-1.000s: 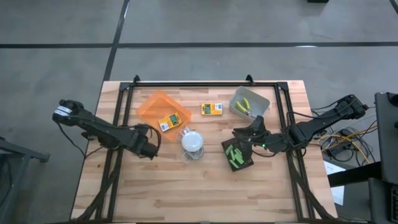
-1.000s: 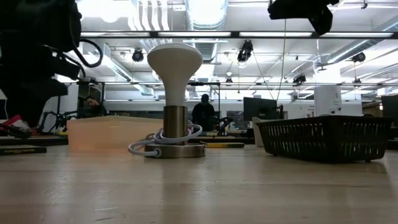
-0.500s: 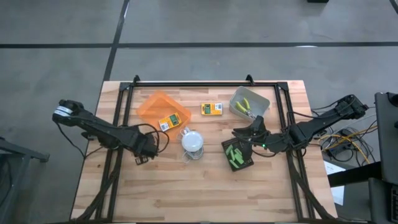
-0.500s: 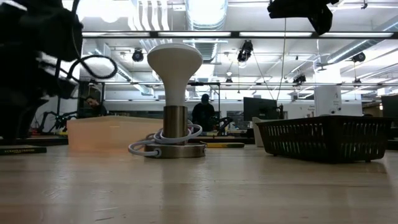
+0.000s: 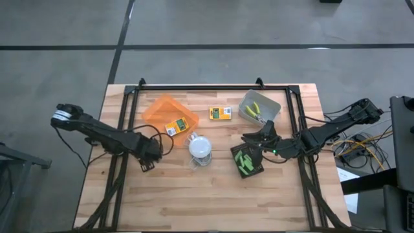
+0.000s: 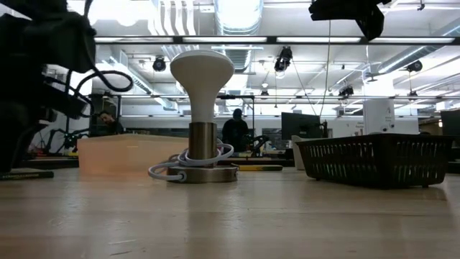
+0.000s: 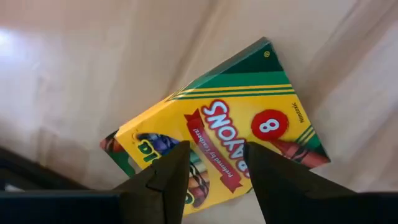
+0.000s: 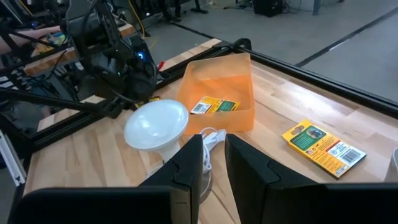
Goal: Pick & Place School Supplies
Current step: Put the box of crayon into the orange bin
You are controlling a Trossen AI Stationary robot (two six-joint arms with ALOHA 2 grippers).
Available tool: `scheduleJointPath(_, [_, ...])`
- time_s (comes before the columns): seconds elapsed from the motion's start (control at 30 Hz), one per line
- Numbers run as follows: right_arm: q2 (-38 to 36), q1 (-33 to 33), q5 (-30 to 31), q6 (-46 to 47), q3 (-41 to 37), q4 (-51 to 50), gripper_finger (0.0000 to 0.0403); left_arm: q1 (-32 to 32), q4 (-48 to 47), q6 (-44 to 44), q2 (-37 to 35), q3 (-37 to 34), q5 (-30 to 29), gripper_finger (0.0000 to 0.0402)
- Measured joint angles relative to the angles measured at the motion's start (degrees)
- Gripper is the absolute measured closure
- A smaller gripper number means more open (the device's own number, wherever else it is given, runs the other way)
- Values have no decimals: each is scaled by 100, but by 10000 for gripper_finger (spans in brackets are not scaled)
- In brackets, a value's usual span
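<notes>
1. The left gripper (image 7: 216,149) has come down a little toward the bench since a second ago. Its fingers stand released over a crayon box (image 7: 249,118) that lies flat on the bare wood.
2. The right gripper (image 8: 214,143) has not moved. It hangs above the black tray (image 5: 248,171) of green chunks (image 5: 244,160), its fingers a narrow gap apart, grasping nothing.
3. Nothing else has shifted: one printed box (image 5: 175,126) lies in the orange tray (image 5: 158,109), another (image 5: 220,113) on the bench beside it.
</notes>
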Motion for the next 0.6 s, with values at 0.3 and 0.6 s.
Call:
scheduleJointPath(0.3, [0, 0, 0, -41, 0, -16, 335, -8, 1246, -16, 25, 569, 757, 235])
scheduleJointPath(0.6, [0, 0, -13, -43, -22, -15, 335, -26, 2711, -48, 114, 766, 998, 236])
